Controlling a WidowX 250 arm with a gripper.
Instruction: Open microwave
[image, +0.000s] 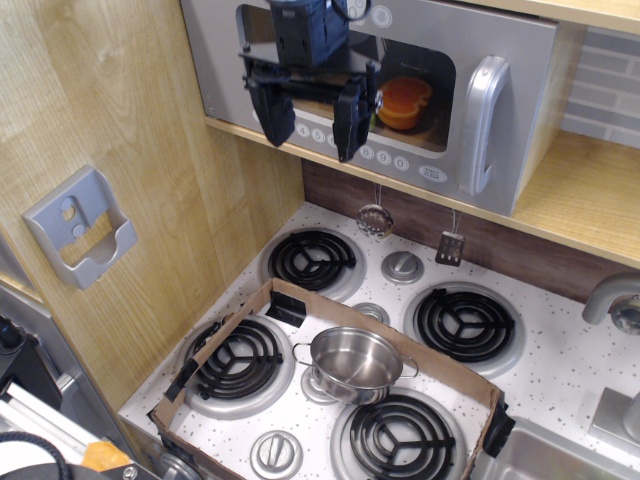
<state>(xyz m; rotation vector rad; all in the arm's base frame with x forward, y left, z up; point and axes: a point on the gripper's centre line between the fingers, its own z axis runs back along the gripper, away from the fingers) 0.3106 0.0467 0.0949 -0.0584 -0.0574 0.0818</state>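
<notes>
The grey-silver toy microwave (520, 60) sits on a wooden shelf at the top of the view. Its door is closed, and an orange item shows behind the clear window (405, 100). The thick silver loop handle (483, 120) stands at the door's right side. A row of round white number buttons (385, 156) runs under the window. My black gripper (312, 125) hangs in front of the door's left half, fingers pointing down and spread apart. It is open and holds nothing. It is well left of the handle.
Below is a speckled white stovetop (560, 370) with black coil burners. A small steel pot (355, 362) sits inside a low cardboard frame (240, 315). A ladle (375, 217) and spatula (450, 246) hang on the back wall. A grey holder (82, 228) is on the wooden left panel.
</notes>
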